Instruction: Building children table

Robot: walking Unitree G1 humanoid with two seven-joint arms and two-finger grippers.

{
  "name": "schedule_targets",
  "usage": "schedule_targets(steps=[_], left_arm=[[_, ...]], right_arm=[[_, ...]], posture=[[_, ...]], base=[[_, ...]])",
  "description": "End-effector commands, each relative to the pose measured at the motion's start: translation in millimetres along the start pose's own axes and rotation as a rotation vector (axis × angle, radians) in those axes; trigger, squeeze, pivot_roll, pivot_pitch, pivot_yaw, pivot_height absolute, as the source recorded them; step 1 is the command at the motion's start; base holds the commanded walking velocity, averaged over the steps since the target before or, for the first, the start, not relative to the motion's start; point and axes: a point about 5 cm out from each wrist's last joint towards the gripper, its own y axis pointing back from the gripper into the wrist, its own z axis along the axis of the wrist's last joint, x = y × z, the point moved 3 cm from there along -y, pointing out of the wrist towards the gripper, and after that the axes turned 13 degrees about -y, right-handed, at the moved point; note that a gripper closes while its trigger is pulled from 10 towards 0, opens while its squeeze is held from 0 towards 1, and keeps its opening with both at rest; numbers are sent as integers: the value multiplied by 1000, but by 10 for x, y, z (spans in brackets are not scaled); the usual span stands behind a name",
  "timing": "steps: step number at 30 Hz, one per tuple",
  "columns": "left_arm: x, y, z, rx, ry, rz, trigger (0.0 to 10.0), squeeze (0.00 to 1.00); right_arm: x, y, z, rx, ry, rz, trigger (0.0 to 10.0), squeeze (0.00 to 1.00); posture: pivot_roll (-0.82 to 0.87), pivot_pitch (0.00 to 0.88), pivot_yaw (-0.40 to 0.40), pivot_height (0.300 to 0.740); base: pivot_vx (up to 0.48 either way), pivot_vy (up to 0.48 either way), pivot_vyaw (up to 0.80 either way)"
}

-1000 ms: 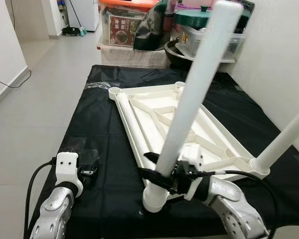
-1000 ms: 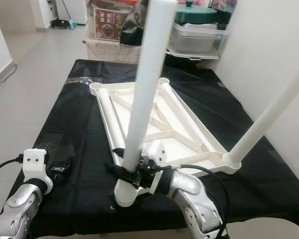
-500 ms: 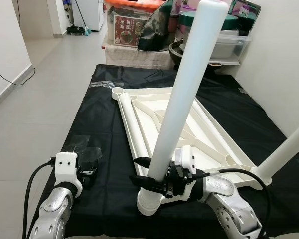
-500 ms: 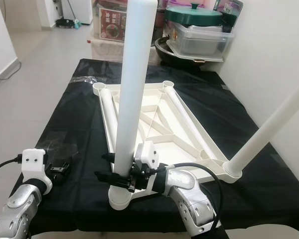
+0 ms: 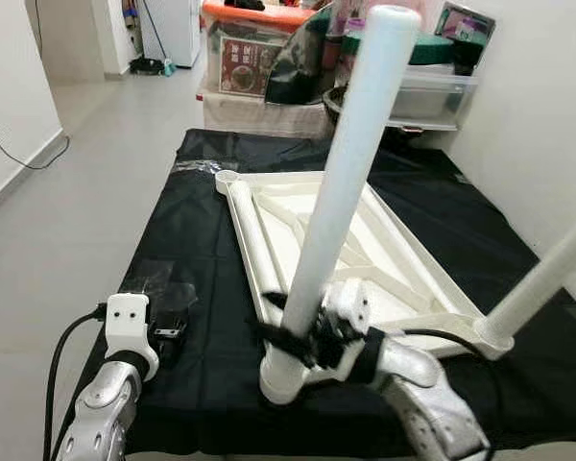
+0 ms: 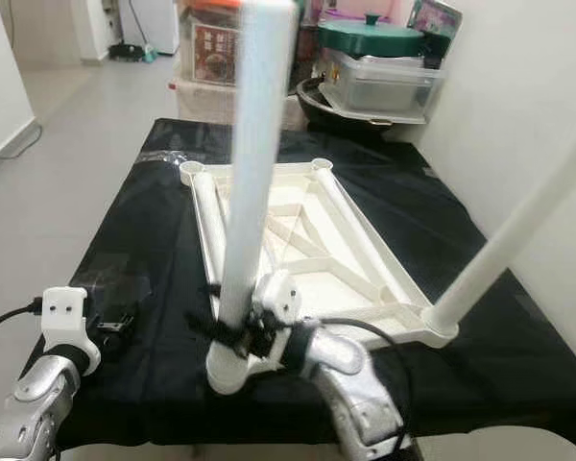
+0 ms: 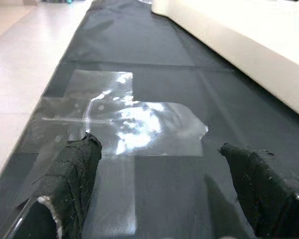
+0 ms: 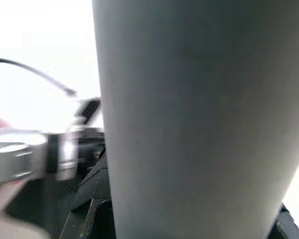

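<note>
The right gripper (image 5: 293, 336), fingers clamped low on the white table leg (image 5: 341, 187), has swung it from a steep rightward lean nearer upright in the tabletop's (image 5: 384, 259) 7 o'clock socket (seating looks closer), while the left gripper (image 7: 159, 164) hovers, fingers apart.

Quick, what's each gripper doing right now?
Left gripper: open, holding nothing, over the black cloth.
Right gripper: shut on the white table leg.

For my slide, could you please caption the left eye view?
Right gripper grips a white table leg standing in the upturned tabletop's corner socket.
</note>
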Motion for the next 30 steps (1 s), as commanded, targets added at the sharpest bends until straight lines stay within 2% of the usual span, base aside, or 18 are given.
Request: schedule_targets(steps=[1,2,3,4,6,7,8,9,10,11,12,13,15,22,27,28,29,30], left_arm=[[-12,12,-41,18,7,-6,10000,0],[-12,12,-41,18,7,-6,10000,0],[-5,12,-45,20,6,-5,10000,0],[-5,12,-45,20,6,-5,10000,0],[8,2,-47,21,3,-4,10000,0],[8,2,-47,21,3,-4,10000,0],[11,-4,-47,22,2,-5,10000,0],[11,-4,-47,22,2,-5,10000,0],[3,-17,-39,20,1,-8,10000,0],[3,-17,-39,20,1,-8,10000,0],[-4,-32,-28,18,0,-12,10000,0],[-4,-32,-28,18,0,-12,10000,0],[-3,-57,-10,14,-4,-16,10000,0],[18,-74,-5,12,-10,-13,10000,0],[17,-79,1,10,-14,-14,10000,0],[17,-81,2,9,-15,-14,10000,0],[16,-85,2,9,-16,-15,10000,0],[16,-85,2,9,-16,-15,10000,0]], right_arm=[[-397,214,-210,77,-30,-298,0,0],[-397,214,-210,77,-30,-298,0,0],[-572,309,-233,60,-61,-470,0,0],[-572,309,-233,60,-61,-470,0,0],[-878,600,-278,42,-82,-834,0,0],[-878,600,-278,42,-82,-834,0,0],[-954,717,-285,36,-75,-952,0,0],[-954,717,-285,36,-75,-952,0,0],[-1010,853,-300,25,-76,-1070,0,0],[-1010,853,-300,25,-76,-1070,0,0],[-1032,960,-306,15,-70,-1162,0,0],[-1032,960,-306,15,-70,-1162,0,0],[-1047,1110,-279,-38,-80,-1303,0,0],[-1013,1089,-200,-128,-137,-1347,0,0],[-1006,1066,-208,-121,-151,-1367,0,0],[-999,1066,-203,-120,-149,-1375,2745,0],[-984,1052,-185,-123,-138,-1372,4431,0],[-984,1052,-185,-123,-138,-1372,4431,0]], posture=[[151,0,-110,740],[151,0,-110,740],[148,0,-104,740],[148,0,-104,740],[134,0,-90,740],[134,0,-90,740],[134,0,-90,740],[134,0,-90,740],[131,0,-85,740],[131,0,-85,740],[131,0,-81,740],[131,0,-81,740],[127,0,-77,740],[128,0,-76,740],[128,0,-76,740],[124,0,-72,740],[121,0,-70,740],[121,0,-70,740]], base=[[0,0,0],[0,0,0],[0,0,0],[0,0,0],[0,0,0],[0,0,0],[0,0,0],[0,0,0],[0,0,0],[0,0,0],[0,0,0],[0,0,0],[0,0,0],[0,0,0],[0,0,0],[0,0,0],[0,0,0],[0,0,0]])
